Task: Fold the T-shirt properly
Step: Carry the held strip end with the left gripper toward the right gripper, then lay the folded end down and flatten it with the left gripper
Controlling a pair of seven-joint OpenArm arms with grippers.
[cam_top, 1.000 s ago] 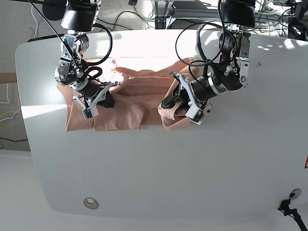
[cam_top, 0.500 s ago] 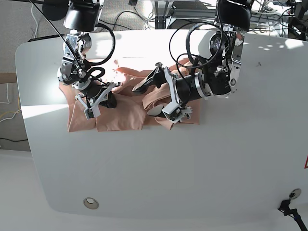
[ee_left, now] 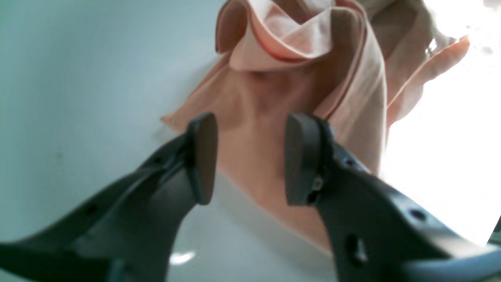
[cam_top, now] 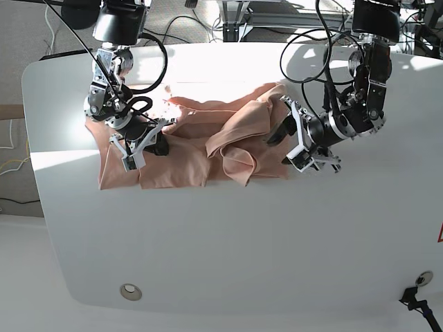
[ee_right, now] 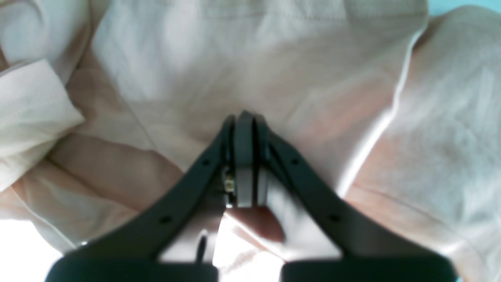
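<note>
Left hand [ee_left: 250,160] open, empty; right hand [ee_right: 246,156] closed; T-shirt [cam_top: 201,149] lies lengthwise left-right on table [cam_top: 242,242].

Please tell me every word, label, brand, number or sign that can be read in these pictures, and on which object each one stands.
No text can be read in any view.
T-shirt: plain, no print or label visible.
White table: no writing.
Red mark at the right edge of the base view: cut off by the frame, unreadable.
</note>
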